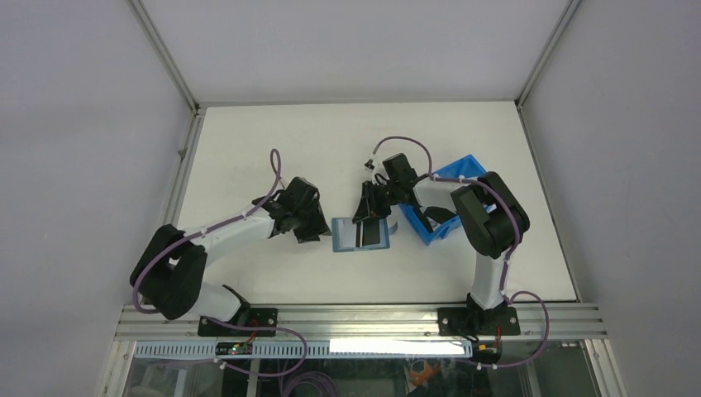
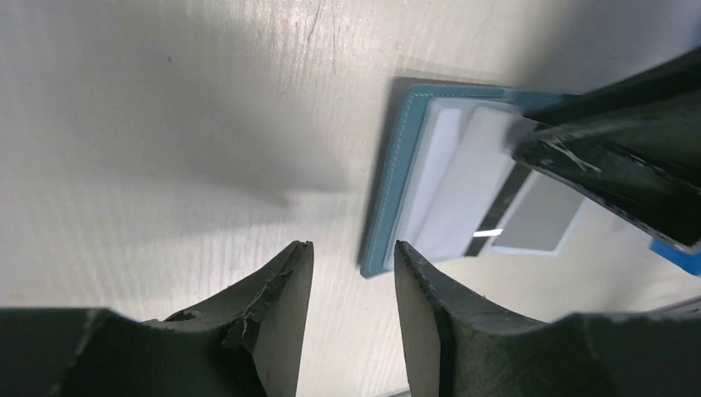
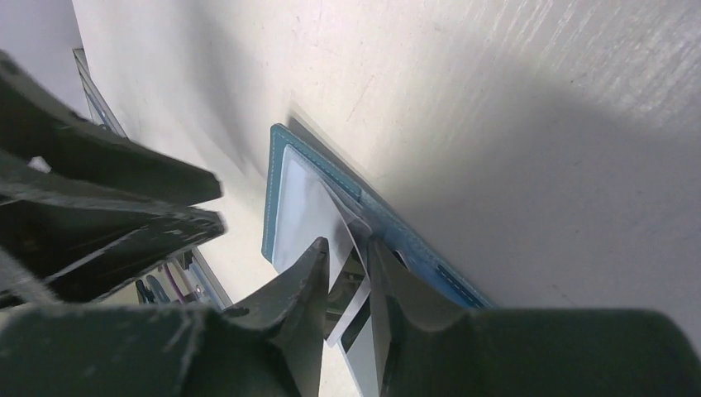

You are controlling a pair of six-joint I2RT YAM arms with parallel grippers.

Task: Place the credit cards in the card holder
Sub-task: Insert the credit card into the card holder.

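At the bottom of the left wrist view the left end effector (image 2: pixel 351 260) hangs released, just short of the open card holder (image 2: pixel 397 190) flat on the bench (image 2: pixel 165 124) mid-frame, where the right end effector (image 3: pixel 349 252), jaws narrowly parted, stands over the credit cards (image 2: pixel 541 217), which look light, stiff and slick, likely best pinched by a protruding edge.

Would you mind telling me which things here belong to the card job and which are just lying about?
Part of the job:
- card holder, lying open on the table
- credit cards, resting on it
- right claw, over the holder
- left claw, beside it, holding nothing

Just lying about:
- blue bin, on the right side
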